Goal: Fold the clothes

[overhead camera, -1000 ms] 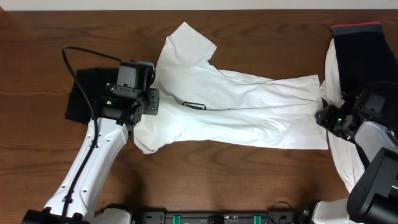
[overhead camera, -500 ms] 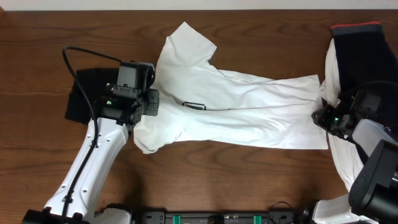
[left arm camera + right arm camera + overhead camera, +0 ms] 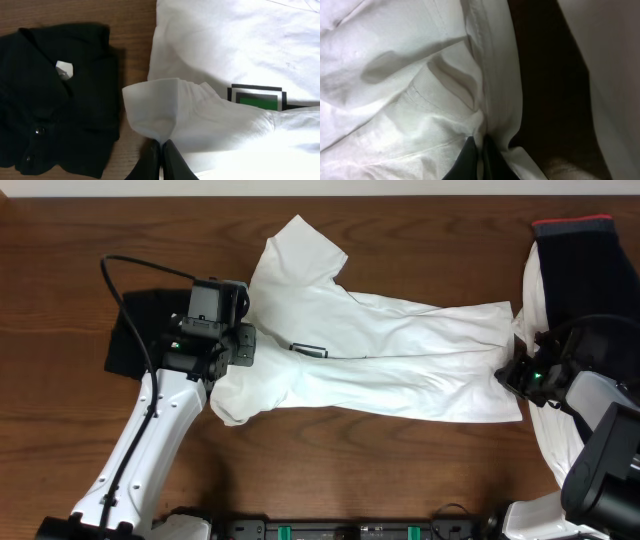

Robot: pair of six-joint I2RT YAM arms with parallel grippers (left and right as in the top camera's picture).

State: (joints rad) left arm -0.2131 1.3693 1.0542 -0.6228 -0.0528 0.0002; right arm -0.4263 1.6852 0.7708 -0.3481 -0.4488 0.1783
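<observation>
A white T-shirt (image 3: pixel 380 360) lies stretched across the middle of the table, its small green-and-black logo (image 3: pixel 310 349) near the left end. My left gripper (image 3: pixel 238 346) is shut on a fold of the shirt's sleeve (image 3: pixel 155 112); in the left wrist view the two fingers (image 3: pixel 161 152) meet on that white cloth. At the shirt's right end my right gripper (image 3: pixel 512 374) is shut on the bunched hem (image 3: pixel 485 120), and the fingers (image 3: pixel 480 150) pinch the white fabric between them.
A folded black shirt (image 3: pixel 135 335) lies under the left arm, beside the sleeve (image 3: pixel 55 100). A black garment with a red band (image 3: pixel 580 255) and another white garment (image 3: pixel 550 440) lie at the right edge. A black cable (image 3: pixel 130 265) loops over the left arm.
The right gripper has closed on the shirt's hem and crept slightly left, bunching the right edge. The left arm has stayed still.
</observation>
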